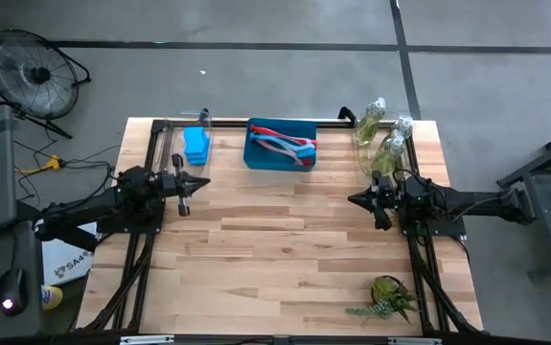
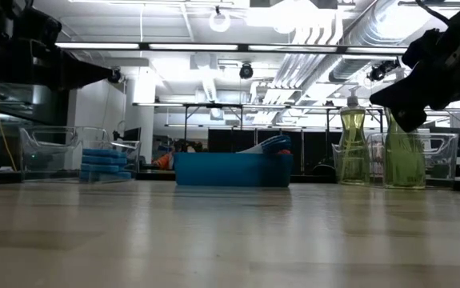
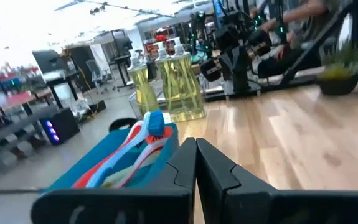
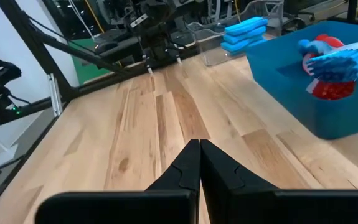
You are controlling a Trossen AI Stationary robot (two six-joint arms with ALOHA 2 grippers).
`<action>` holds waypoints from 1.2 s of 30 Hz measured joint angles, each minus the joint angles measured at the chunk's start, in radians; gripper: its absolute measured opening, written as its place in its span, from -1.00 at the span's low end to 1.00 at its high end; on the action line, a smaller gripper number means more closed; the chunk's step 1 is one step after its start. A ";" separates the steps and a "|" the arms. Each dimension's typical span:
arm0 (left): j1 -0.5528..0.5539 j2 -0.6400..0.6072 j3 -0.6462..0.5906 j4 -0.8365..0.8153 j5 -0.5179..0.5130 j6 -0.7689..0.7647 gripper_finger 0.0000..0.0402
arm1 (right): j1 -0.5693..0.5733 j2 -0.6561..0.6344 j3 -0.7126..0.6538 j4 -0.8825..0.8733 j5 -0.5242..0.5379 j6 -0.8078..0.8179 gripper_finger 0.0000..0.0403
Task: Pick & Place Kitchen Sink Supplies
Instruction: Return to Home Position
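Long ceiling strip lights (image 2: 214, 46) glare white in the low view, backlighting the clear bottles of yellow-green liquid (image 2: 352, 148) (they glow) and laying a pale sheen on the light wooden tabletop (image 2: 230, 240). From above, light is even, shadows soft.

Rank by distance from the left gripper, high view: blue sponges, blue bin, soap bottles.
1. Blue sponges, back left, just beyond the left gripper.
2. Blue bin, back centre, holding dish brushes.
3. Soap bottles, back right corner.
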 joint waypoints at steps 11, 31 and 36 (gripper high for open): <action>-0.023 0.000 0.000 0.004 -0.009 -0.186 -1.00 | 0.000 0.000 -0.001 0.000 0.012 -0.022 -1.00; -0.243 0.000 0.000 -0.010 -0.269 -0.085 -1.00 | 0.000 0.000 -0.004 0.020 0.018 -0.011 -1.00; -0.243 0.000 0.000 -0.027 -0.266 -0.085 -1.00 | 0.000 0.000 -0.005 0.023 0.018 -0.011 -1.00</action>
